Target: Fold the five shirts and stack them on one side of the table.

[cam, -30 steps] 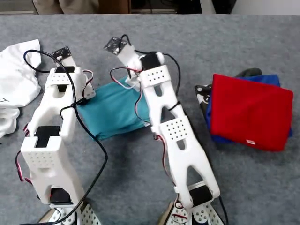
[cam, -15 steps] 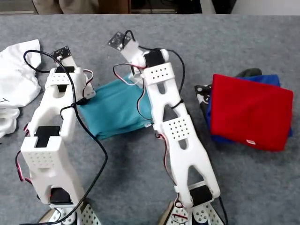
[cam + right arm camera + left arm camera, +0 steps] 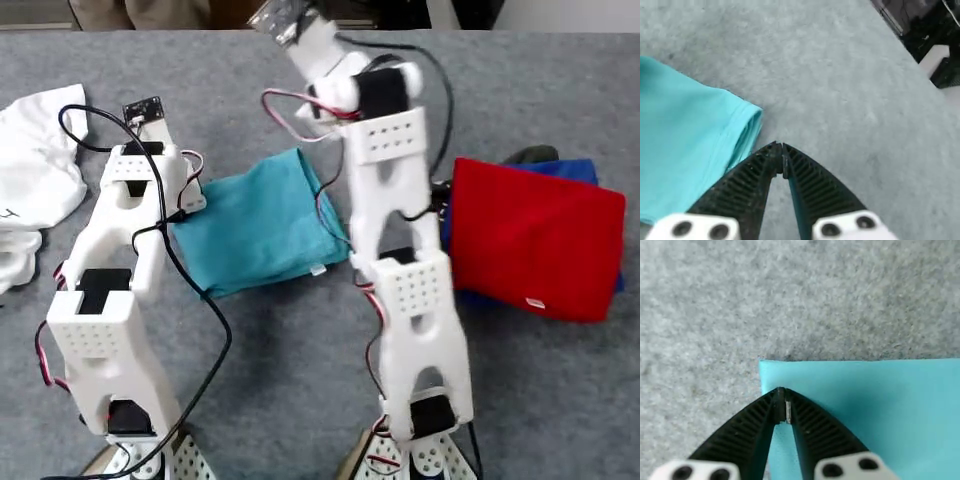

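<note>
A folded teal shirt [image 3: 260, 225] lies flat on the grey table between my two arms. My left gripper [image 3: 782, 407] is shut, its tips resting on the teal shirt [image 3: 880, 405] just inside one corner; the cloth looks flat, without a pucker. My right gripper [image 3: 780, 160] is shut and empty, raised above bare table beside the teal shirt's [image 3: 680, 140] folded edge. In the high view the right arm's wrist [image 3: 330, 60] is lifted near the table's far edge. A folded red shirt [image 3: 535, 235] tops a stack at the right.
Under the red shirt lie a blue shirt [image 3: 578, 170] and a dark patterned one [image 3: 432, 198]. Loose white shirts [image 3: 35, 160] are bunched at the far left. Grey table [image 3: 280, 380] shows in front of the teal shirt.
My right arm has lifted off the teal shirt and swung up toward the far edge, uncovering the shirt's right side. The left arm has stayed put.
</note>
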You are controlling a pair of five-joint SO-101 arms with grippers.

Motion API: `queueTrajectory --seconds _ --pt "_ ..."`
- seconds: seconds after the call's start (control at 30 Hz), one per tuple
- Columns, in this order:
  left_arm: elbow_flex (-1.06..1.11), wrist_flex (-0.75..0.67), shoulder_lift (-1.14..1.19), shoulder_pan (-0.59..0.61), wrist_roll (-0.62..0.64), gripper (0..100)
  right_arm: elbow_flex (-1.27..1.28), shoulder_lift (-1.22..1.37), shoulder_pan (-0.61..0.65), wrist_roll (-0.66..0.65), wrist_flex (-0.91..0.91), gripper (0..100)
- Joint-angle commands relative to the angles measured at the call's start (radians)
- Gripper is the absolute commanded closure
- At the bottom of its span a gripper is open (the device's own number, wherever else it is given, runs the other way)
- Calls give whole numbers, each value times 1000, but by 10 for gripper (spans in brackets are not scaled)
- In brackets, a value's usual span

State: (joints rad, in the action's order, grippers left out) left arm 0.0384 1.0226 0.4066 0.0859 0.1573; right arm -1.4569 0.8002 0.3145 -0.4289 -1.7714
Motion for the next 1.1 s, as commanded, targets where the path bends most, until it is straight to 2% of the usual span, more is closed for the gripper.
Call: queueTrajectory --seconds 0.0,0.23,0.37,0.53,0.6,0.73,0.83,0.93,1.0,1.07 --pt "-23 -2 -7 -11 -3 981 162 -176 -21 12 -15 994" --pt "-31 -2 -22 -11 -2 980 656 -522 -42 17 -17 994" --pt "-34 51 -150 -14 -2 973 1024 -794 -38 9 -11 994" --pt "8 100 -286 12 63 798 1409 -1101 -41 9 -9 993" --pt "31 104 -321 38 52 742 1552 -1194 -36 9 -9 993" --pt "104 106 -423 135 2 776 1817 -1296 -33 37 -2 993" --pt "193 127 -539 189 -44 873 1943 -1294 1 232 37 993" --pt "361 126 -664 196 -103 966 1997 -1273 73 454 150 992" --pt "503 64 -756 201 -129 961 2003 -1248 120 591 269 989" --pt "641 -55 -852 203 -137 957 2006 -1218 143 712 370 956"
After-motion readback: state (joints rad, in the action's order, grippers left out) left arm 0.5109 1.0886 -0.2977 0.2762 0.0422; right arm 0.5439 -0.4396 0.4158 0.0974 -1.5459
